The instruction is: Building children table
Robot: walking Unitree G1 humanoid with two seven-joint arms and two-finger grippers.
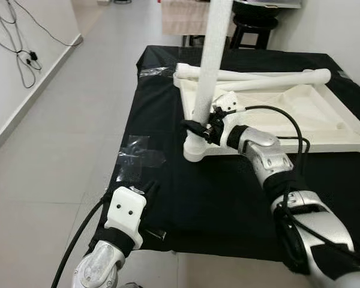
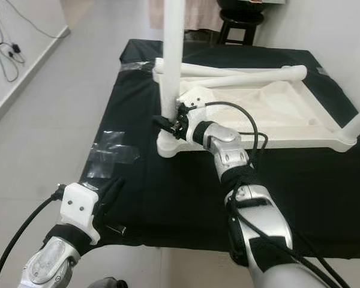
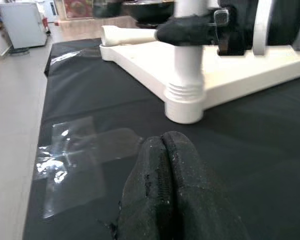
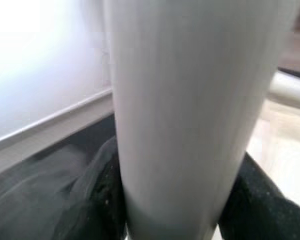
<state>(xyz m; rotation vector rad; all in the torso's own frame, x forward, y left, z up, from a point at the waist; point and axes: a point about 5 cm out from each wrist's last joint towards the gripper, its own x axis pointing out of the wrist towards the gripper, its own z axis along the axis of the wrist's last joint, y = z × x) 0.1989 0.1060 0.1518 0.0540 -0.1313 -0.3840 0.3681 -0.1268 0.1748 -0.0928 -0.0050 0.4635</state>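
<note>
A white children's tabletop (image 1: 324, 129) lies upside down on a black cloth (image 1: 228, 186). One white leg (image 1: 211, 66) stands upright in the near-left corner socket (image 1: 198, 150). My right gripper (image 1: 198, 127) is shut on this leg just above the socket; both black fingers (image 4: 97, 200) hug the leg (image 4: 182, 115) in the right wrist view. Two loose white legs (image 1: 270, 78) lie across the tabletop's far side. My left gripper (image 1: 145, 191) rests shut and empty at the cloth's near-left edge, its fingers (image 3: 162, 195) pressed together and pointing at the socket (image 3: 186, 102).
Clear tape patches (image 1: 138, 153) stick to the cloth's left side. A black stool (image 1: 252, 27) stands beyond the far edge. Cables (image 1: 24, 57) hang on the left wall. Grey tiled floor (image 1: 60, 138) lies open to the left.
</note>
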